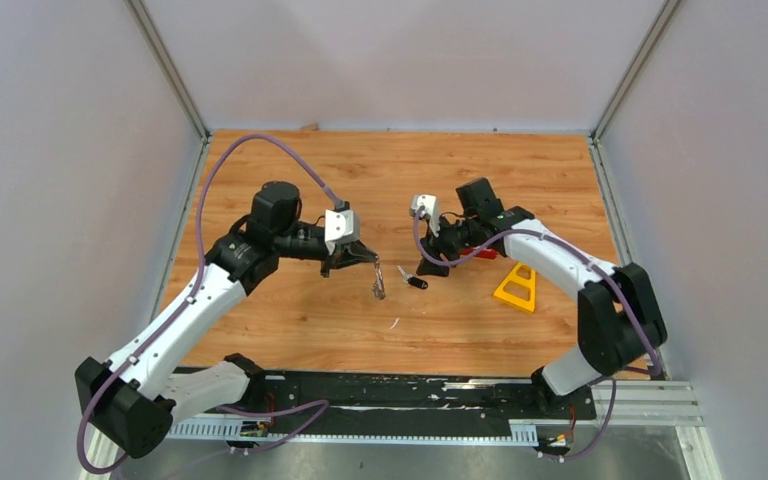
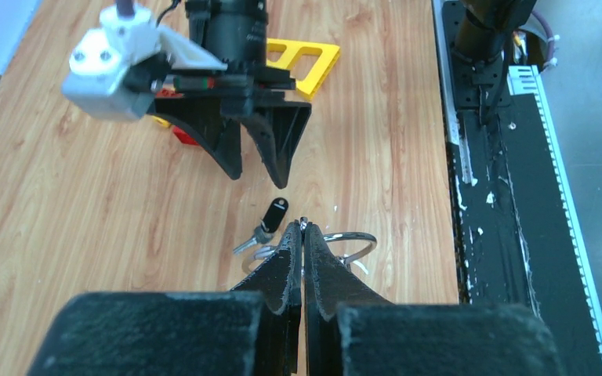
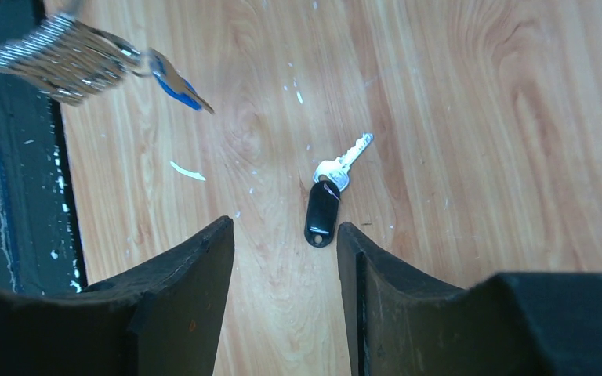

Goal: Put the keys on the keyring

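**Left fingers [image 2: 291,262] clamped on the keyring [image 2: 354,238], right fingers [image 3: 204,282] parted at the key [image 3: 323,213]**

The wooden surface [image 1: 360,170] fills the middle of the top view, and both arms reach toward its centre. A yellow triangular frame [image 1: 513,299] lies right of centre there, beside the right arm.

The left fingers are pressed tight together and nip the wire of the keyring. In the left wrist view the ring curves out to the right of their tips, low in the frame. From above, the keyring hangs under those fingers just left of frame centre, with its small silver keys dangling. In the right wrist view the bunch shows blurred in the upper left corner, with the blue tag [image 3: 174,84] beside it.

The right fingers stand a moderate way apart and hold nothing. The key lies flat on the surface at the mouth of their gap, just beside the finger on the frame's right. Its black head is nearest them and its silver blade points up and right.
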